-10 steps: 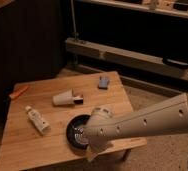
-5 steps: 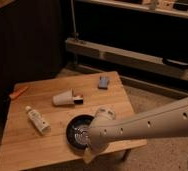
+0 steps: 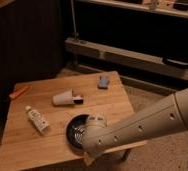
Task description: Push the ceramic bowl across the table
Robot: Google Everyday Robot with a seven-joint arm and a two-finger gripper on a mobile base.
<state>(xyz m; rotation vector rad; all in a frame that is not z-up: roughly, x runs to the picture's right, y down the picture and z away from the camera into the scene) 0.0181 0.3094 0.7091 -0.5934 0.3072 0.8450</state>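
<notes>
Cream-white tubular arm point(image 3: 142, 125) with small dark dots, jaws hidden under its rounded end

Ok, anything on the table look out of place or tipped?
Yes: the white cup lies tipped on its side mid-table, and the bottle lies flat nearby. The gripper is over the ceramic bowl near the front edge.

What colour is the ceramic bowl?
The ceramic bowl is glossy black with pale ring glints, camera view; the gripper is over it.

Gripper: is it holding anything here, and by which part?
Cannot be told. The gripper sits at the ceramic bowl's near-right rim on the table, but the arm hides any contact.
</notes>
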